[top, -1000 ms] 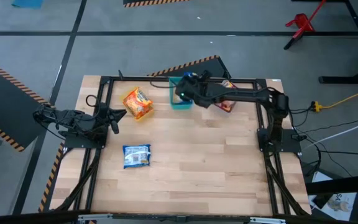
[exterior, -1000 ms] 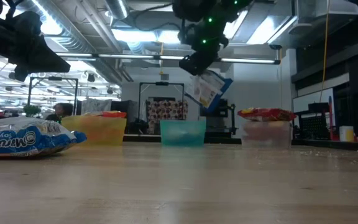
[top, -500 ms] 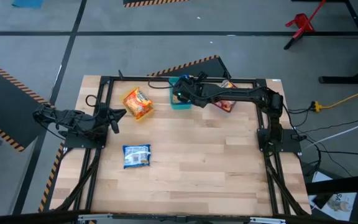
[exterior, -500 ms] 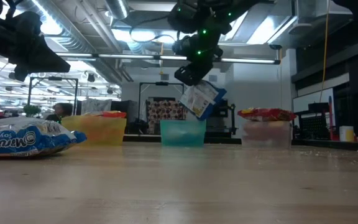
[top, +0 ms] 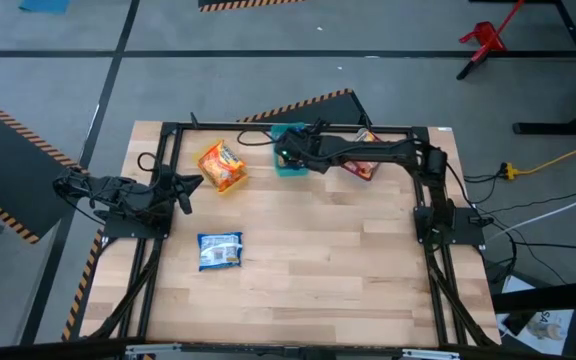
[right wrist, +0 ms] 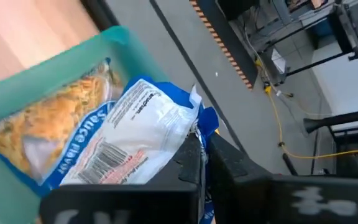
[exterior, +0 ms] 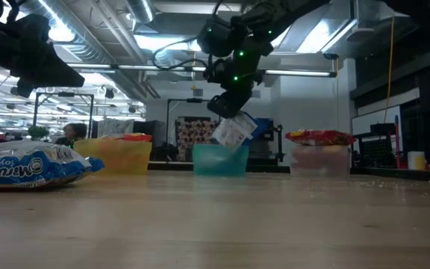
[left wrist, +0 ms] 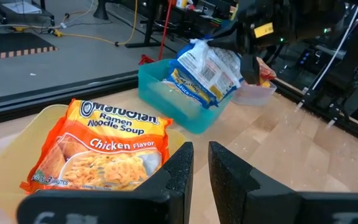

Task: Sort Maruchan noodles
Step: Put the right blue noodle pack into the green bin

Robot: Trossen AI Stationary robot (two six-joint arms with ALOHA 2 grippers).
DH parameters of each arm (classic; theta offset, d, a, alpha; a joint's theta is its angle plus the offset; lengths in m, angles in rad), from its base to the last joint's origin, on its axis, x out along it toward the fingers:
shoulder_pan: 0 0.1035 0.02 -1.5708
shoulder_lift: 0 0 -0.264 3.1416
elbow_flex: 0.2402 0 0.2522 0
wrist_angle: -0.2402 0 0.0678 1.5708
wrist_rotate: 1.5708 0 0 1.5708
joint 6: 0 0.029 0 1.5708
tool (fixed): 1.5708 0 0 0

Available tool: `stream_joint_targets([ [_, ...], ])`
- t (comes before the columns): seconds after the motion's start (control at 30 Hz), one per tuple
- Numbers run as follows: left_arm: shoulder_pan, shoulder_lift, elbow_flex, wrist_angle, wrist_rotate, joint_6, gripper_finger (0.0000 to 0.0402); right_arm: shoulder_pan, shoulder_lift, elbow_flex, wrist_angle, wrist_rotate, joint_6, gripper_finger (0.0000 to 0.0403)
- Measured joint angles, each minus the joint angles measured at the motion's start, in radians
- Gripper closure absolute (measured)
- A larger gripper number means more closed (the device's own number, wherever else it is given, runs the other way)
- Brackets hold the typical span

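My right gripper (top: 290, 152) is over the teal bin (exterior: 220, 160) at the table's far edge, shut on a blue-and-white noodle packet (left wrist: 209, 67). Another blue packet (right wrist: 48, 124) lies inside that bin. An orange chicken packet (top: 221, 165) lies in the yellow bin (left wrist: 5, 155). A red packet (top: 362, 166) sits on the clear bin (exterior: 319, 160). One more blue packet (top: 219, 250) lies flat on the table. My left gripper (left wrist: 201, 168) waits at the left edge, its fingers a narrow gap apart with nothing between them. My right gripper pinches the packet's crimped upper edge (right wrist: 196, 118) between its two fingers. The fingers come slanting down from the table's right side. The packet hangs tilted below them, barcode side showing, its lower end (exterior: 228, 142) down at the teal bin's rim.
The three bins stand in a row along the far edge. A black metal frame (top: 168, 130) runs around the table. The wooden top between the bins and the near edge holds only the loose blue packet.
My right gripper has gone down toward the teal bin, still shut on the blue-and-white packet. The packet hung well above the bin and now reaches its rim.
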Motion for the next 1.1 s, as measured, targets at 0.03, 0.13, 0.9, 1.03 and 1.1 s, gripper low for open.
stream_joint_targets([
  [0.03, 0.0, 0.0, 0.0, 0.0, 0.0, 0.0, 0.0357, 0.0, 0.002, 0.0, 0.005, -0.001, -0.003, 0.0398],
  [0.13, 0.0, 0.0, 0.0, 0.0, 0.0, 0.0, 0.0357, 0.0, 0.004, 0.0, 0.009, -0.006, -0.022, 0.0392],
  [0.9, 0.0, 0.0, 0.0, -0.001, 0.017, 0.0, 0.0357, -0.013, 0.003, 0.148, -0.057, -0.339, -0.201, 0.015],
  [1.03, 0.0, 0.0, 0.0, -0.004, 0.018, -0.001, 0.0357, -0.09, 0.003, 0.149, -0.099, -0.386, -0.095, 0.0112],
  [1.1, 0.0, 0.0, 0.0, -0.004, 0.019, -0.003, 0.0357, -0.137, 0.003, 0.149, -0.135, -0.453, -0.018, 0.0097],
])
